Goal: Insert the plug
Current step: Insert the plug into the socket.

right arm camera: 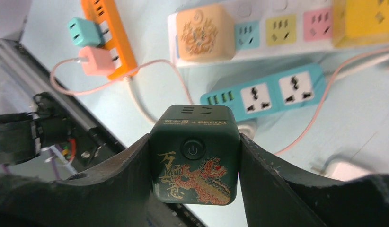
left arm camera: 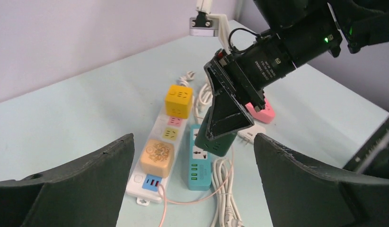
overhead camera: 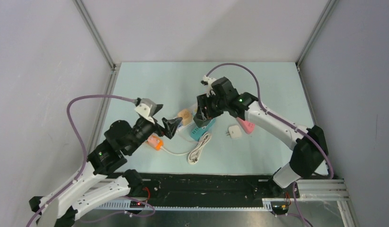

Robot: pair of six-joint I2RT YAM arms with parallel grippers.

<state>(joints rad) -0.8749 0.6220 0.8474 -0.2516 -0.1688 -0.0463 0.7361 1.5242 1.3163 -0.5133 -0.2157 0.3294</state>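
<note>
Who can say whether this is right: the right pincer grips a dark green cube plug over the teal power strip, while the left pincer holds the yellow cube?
Wrong on the left pincer: it is open and empty, and the yellow cube sits on the white power strip, as the left wrist view shows. The rest stands.

Dark green cube plug (right arm camera: 195,156) of smooth satin plastic, matt black scuffed fingers (right arm camera: 112,184), glossy teal plastic power strip (right arm camera: 263,91)

Pale mint table (overhead camera: 150,80), plain grey-white walls (overhead camera: 202,28) on three sides, aluminium corner posts (overhead camera: 95,33), black rail (overhead camera: 207,187) along near edge
</note>
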